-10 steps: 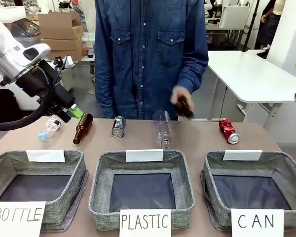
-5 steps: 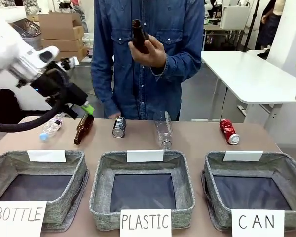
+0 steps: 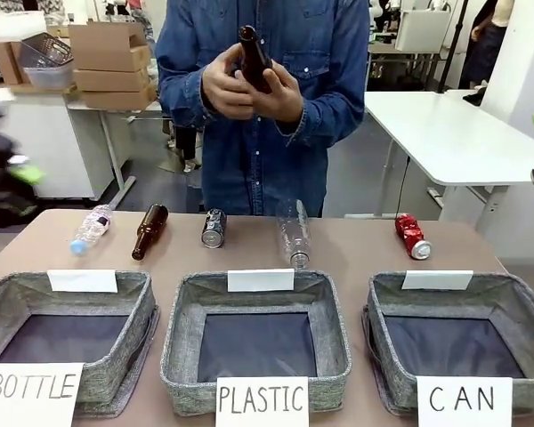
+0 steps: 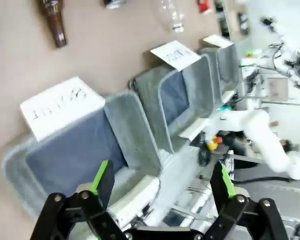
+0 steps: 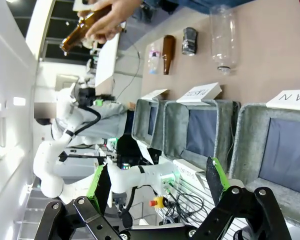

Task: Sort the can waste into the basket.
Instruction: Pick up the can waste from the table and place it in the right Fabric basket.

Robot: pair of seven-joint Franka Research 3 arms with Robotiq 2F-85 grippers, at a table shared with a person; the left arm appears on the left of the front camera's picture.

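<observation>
on the tabletop [image 3: 356,253] the can basket [image 3: 383,342] sits at the near right, its dark floor bare. my left jaws and my right jaws are both spread wide with nothing between them, well apart from the cans. the red can [image 3: 412,237] lies on its side at the far right, just beyond the can basket. the dark blue-black can [image 3: 214,228] lies just left of centre, between a brown glass bottle [image 3: 149,231] and a clear plastic bottle [image 3: 293,233]. i judge both cans light, thin-walled, smooth, quick to roll and easy to dent. i'd pinch gently across the middle of the body, not the silver ends.
</observation>
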